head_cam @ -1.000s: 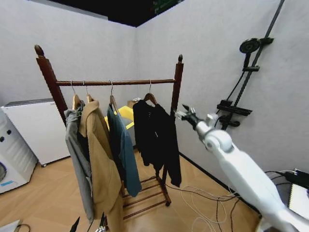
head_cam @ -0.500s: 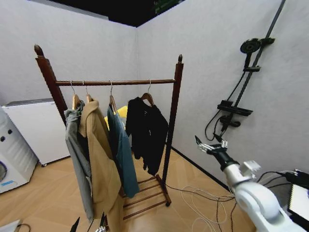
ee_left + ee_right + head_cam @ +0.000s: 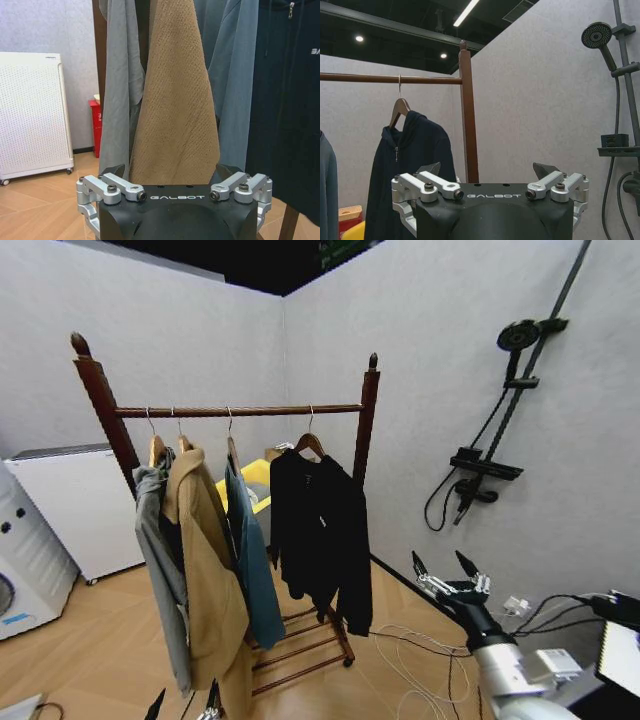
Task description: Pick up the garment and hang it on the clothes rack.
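4 garments (image 3: 318, 530) on clothes rack (image 3: 365, 430), right claw (image 3: 447, 575) apart, open

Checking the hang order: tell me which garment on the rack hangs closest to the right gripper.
The black jacket, last on the bar beside the rack's right upright; the teal, tan and grey ones hang farther from the right gripper.

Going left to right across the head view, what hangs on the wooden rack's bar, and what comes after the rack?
Grey garment → tan long coat → teal-blue jacket → black long-sleeved jacket on a wooden hanger → the dark reddish-brown rack's right upright → right gripper, open → black wall-mounted shower fitting.
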You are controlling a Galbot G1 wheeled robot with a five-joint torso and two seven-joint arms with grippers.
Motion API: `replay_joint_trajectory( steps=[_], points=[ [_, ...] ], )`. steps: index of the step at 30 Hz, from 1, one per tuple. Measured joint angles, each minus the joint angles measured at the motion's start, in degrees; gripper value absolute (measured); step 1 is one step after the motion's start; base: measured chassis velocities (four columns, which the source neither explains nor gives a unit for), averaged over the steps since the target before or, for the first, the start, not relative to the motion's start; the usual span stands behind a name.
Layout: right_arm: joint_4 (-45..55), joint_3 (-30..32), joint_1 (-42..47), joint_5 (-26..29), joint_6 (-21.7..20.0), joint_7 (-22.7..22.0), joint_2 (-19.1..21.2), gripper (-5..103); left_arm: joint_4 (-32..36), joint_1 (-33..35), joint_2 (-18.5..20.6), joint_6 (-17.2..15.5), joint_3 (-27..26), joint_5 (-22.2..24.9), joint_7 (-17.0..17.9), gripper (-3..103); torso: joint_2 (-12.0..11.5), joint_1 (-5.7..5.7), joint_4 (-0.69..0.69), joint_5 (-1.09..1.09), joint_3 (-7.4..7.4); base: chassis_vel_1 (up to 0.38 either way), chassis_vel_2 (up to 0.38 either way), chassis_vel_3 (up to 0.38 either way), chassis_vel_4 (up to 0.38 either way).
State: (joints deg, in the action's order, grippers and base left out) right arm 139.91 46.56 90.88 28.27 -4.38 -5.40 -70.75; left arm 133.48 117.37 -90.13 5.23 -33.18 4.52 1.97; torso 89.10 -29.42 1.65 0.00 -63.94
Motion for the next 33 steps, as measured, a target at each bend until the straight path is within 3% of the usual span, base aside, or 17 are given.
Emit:
replay_joint_trajectory(
  steps=[33],
  points=[
    [-0.5, -0.4, -0.7, 0.3, -0.3, 0.0, 0.4, 100, 0.0, 0.0, 0.0, 0.0, 0.0, 0.0, 0.0, 100, 0.0, 0.00, 0.01, 0.01, 0.00, -0.034, -0.035, -0.030, -0.034]
  ],
)
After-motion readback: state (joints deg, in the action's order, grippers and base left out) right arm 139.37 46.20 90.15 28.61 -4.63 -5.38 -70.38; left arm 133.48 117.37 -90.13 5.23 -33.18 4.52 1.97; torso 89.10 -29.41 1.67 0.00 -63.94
